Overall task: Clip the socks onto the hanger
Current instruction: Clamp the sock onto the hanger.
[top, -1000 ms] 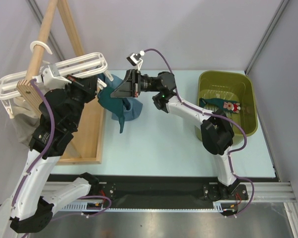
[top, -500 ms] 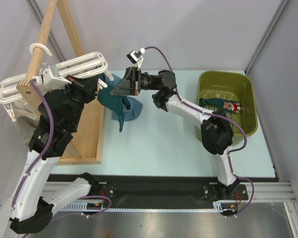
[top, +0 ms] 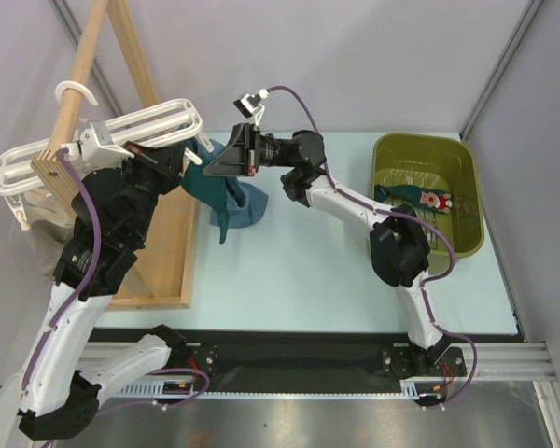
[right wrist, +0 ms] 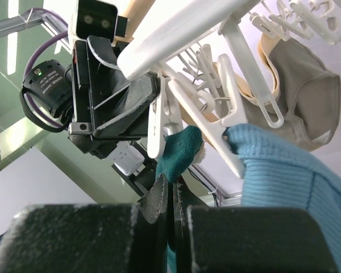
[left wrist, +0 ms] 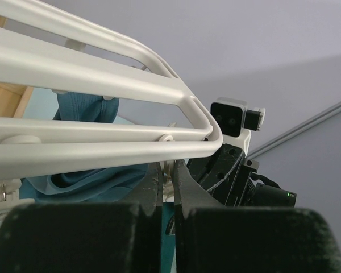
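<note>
The white hanger (top: 103,140) hangs from the wooden rack at the left; its bars fill the left wrist view (left wrist: 102,74). My left gripper (top: 189,161) is at its right end, shut on a small white clip (left wrist: 169,181). My right gripper (top: 219,168) is shut on a dark teal sock (top: 226,198) and holds its top edge against that clip (right wrist: 158,122). In the right wrist view, the teal sock (right wrist: 182,151) sticks up from my fingers. A steel-blue sock (right wrist: 295,176) hangs clipped beside it. Another teal sock with a red-and-white motif (top: 422,199) lies in the bin.
An olive-green bin (top: 467,159) stands at the right back of the table. The wooden A-frame rack (top: 168,243) stands at the left, and its pole carries the hanger's hook. A beige garment (right wrist: 298,85) hangs from other clips.
My right gripper has shifted slightly left with the teal sock, closer to the clip in my left gripper. The left arm and hanger have barely moved.
</note>
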Action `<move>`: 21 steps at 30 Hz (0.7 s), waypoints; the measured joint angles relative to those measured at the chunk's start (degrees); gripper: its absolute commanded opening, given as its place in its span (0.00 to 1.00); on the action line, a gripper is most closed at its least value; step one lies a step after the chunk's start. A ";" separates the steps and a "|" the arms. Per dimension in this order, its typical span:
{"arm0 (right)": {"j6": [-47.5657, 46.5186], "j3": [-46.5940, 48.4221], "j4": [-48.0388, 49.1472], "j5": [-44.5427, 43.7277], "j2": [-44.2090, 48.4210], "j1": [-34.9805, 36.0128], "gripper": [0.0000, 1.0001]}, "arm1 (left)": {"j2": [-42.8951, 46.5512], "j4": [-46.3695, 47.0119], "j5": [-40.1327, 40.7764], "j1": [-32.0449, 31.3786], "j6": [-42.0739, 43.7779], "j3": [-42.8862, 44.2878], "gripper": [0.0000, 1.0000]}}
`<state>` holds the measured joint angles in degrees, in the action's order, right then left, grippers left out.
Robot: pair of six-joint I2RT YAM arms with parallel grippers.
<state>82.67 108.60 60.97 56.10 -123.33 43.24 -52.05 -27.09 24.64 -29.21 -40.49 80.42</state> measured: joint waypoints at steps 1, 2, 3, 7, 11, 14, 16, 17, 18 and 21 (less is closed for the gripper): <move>0.09 0.26 -0.04 0.02 -0.20 -0.04 0.00 | 0.00 0.00 0.02 0.00 0.00 0.00 0.00; 0.15 0.85 -0.22 0.02 -0.55 -0.09 0.00 | 0.00 0.00 0.00 0.00 0.00 0.00 0.00; 0.20 1.29 -0.26 0.00 -0.76 -0.09 0.00 | 0.00 0.00 0.00 0.00 0.00 0.00 0.00; 0.28 2.82 -0.85 -0.15 -1.01 -0.20 0.00 | 0.00 0.00 -0.02 0.00 0.00 0.00 0.00; 0.28 3.82 -0.90 -0.13 -1.01 -0.20 0.00 | 0.00 0.07 -0.04 0.00 -0.04 0.00 0.00; 0.28 3.85 -0.92 -0.13 -1.07 -0.17 0.00 | 0.37 0.48 -0.31 0.04 0.00 -0.28 0.11; 0.28 3.96 -0.92 -0.13 -1.20 -0.17 0.00 | 0.87 1.46 -0.50 0.07 0.24 -1.09 0.18; 0.28 3.96 -0.92 -0.15 -1.27 -0.17 0.00 | 1.09 1.75 -0.59 0.07 0.42 -1.40 0.23; 0.28 4.04 -0.92 -0.13 -1.42 -0.17 0.00 | 1.29 2.12 -0.85 0.07 0.46 -1.70 0.27; 0.31 4.39 -1.11 -0.24 -2.05 -0.17 0.00 | 1.49 2.34 -1.66 0.09 0.37 -1.97 0.43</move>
<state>82.98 112.99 59.86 55.86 -125.38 43.07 -50.57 -24.75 22.98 -29.12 -40.12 78.46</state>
